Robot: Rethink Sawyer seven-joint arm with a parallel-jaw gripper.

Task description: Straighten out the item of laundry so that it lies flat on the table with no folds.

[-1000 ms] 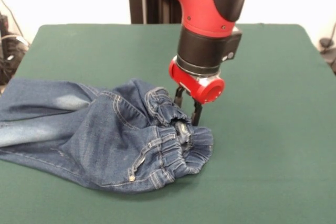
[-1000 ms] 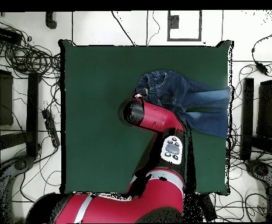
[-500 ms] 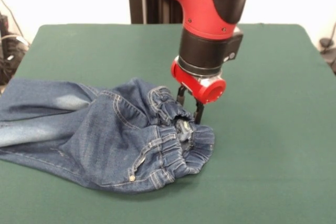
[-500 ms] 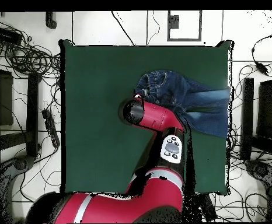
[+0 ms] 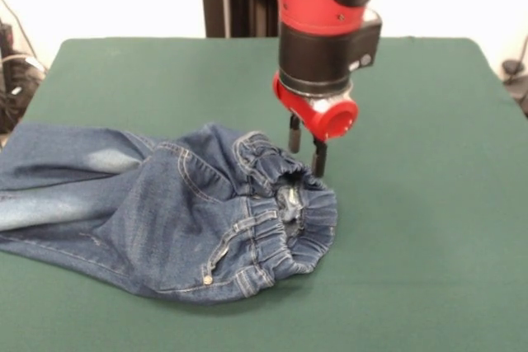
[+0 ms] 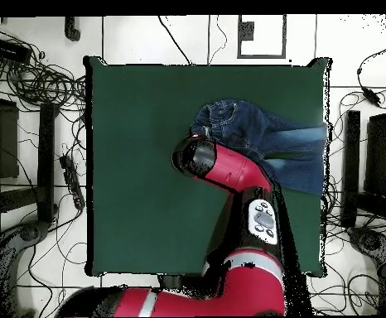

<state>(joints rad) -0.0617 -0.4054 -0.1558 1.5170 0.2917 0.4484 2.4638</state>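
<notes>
Claw [image 5: 304, 146] hung just above the gathered waistband, fingers slightly apart, gripping nothing. Jeans [image 5: 157, 204] lay crumpled on the green worktop [image 5: 412, 162], waistband bunched and puckered near the middle, brass button facing up. Legs ran out toward the worktop's left edge in the front view, overlapping, with pale faded patches showing. Seen from above, arm [image 6: 229, 170] covered part of the waistband.
</notes>
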